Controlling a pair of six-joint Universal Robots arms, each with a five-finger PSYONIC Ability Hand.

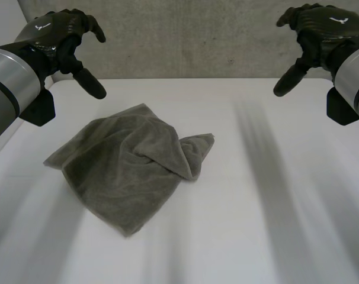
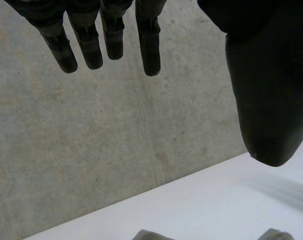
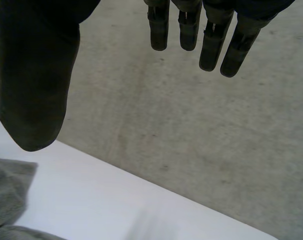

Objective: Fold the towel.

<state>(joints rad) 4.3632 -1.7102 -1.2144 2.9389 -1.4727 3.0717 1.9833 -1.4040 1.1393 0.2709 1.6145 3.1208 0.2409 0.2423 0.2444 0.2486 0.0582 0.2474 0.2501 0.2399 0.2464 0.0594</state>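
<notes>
White table [image 1: 256, 225] up front, grey concrete wall [image 1: 191, 35] behind. Grey towel [image 1: 120, 171] sits left of centre, rumpled, approx diamond-shaped. Its long axis runs left-right, with the right end a touch farther. One corner points near, toward the robot, and a bunched fold rides up on the right side. Left hand [image 1: 58, 35] is up at far left, well apart from the towel, fingers [image 2: 149, 45] loose and spread, holding nothing. Right hand [image 1: 321, 32] is up at far right, same story: fingers [image 3: 159, 30] relaxed, nothing in them.

No legible text; white emblem [image 1: 42, 26] on left hand [image 1: 61, 38], right hand [image 1: 319, 32].
</notes>
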